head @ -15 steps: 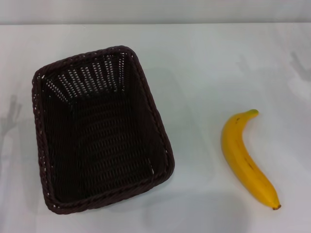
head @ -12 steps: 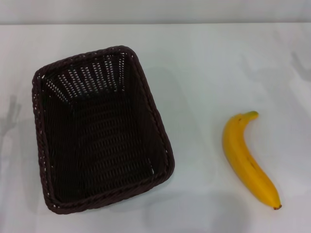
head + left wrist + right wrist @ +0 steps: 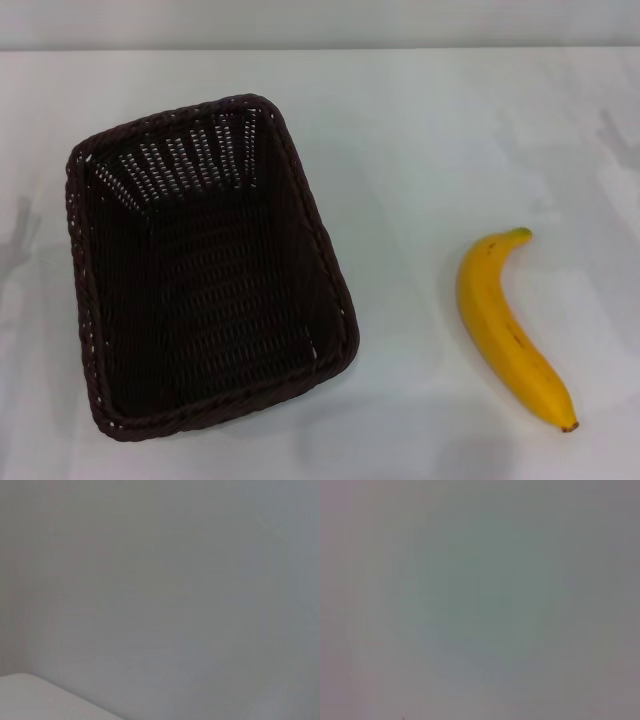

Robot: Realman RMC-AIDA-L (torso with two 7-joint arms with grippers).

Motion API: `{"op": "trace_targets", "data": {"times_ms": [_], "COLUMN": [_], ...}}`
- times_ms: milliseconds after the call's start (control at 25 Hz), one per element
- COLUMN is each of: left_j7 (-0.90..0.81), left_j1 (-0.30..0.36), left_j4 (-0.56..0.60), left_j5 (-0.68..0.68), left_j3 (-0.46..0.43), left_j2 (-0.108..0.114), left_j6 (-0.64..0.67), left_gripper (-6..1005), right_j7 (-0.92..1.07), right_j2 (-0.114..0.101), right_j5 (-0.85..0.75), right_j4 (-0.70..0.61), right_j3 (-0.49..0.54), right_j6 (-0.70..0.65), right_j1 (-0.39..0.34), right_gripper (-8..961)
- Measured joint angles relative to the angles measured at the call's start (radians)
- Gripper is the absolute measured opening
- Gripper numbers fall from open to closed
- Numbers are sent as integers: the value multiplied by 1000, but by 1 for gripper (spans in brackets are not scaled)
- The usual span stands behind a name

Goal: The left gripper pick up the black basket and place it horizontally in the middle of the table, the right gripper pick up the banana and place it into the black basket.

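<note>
- We see the black basket (image 3: 210, 265) standing on the white table (image 3: 420, 130), on our left side, with its open mouth up and nothing inside.
- Its long side runs away from us and leans a little, so it does not yet lie across the table. We judge that this is why the task asks our left claw to lift it, turn it and set it in the middle.
- The banana (image 3: 507, 325) lies flat on the table on our right side, well apart from the basket. The green stem points away from us and the brown end points toward us.
- We think this side suits our right arm, which can take the fruit without crossing over the basket.
- Neither claw appears in any view. So we cannot say if our left claw or our right claw is apart or together; both are out of sight.
- In our judgement nothing of the task is done yet: the basket is not in the middle and the banana is outside it.
- Only the head view shows the basket and the banana.
- The left wrist view gives a plain grey surface and a pale corner at one edge; we cannot tell what that corner is.
- The right wrist view gives only flat grey, with no object.
</note>
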Motion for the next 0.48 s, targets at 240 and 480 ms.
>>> {"op": "trace_targets", "data": {"times_ms": [240,480], "left_j7": [0,0], "left_j1": [2,4], "left_j4": [1,10], "left_j5": [0,-2], "left_j3": [0,-2], "left_j2": [1,-1], "left_j6": [5,4], "left_gripper": [875,875], "right_j7": [0,0], "right_j2": [1,1], "right_j5": [0,-1], "right_j4": [2,5], "right_j3": [-3,-3], "right_j6": [0,1], "right_j1": [-4,-5], "right_gripper": [859,859]}}
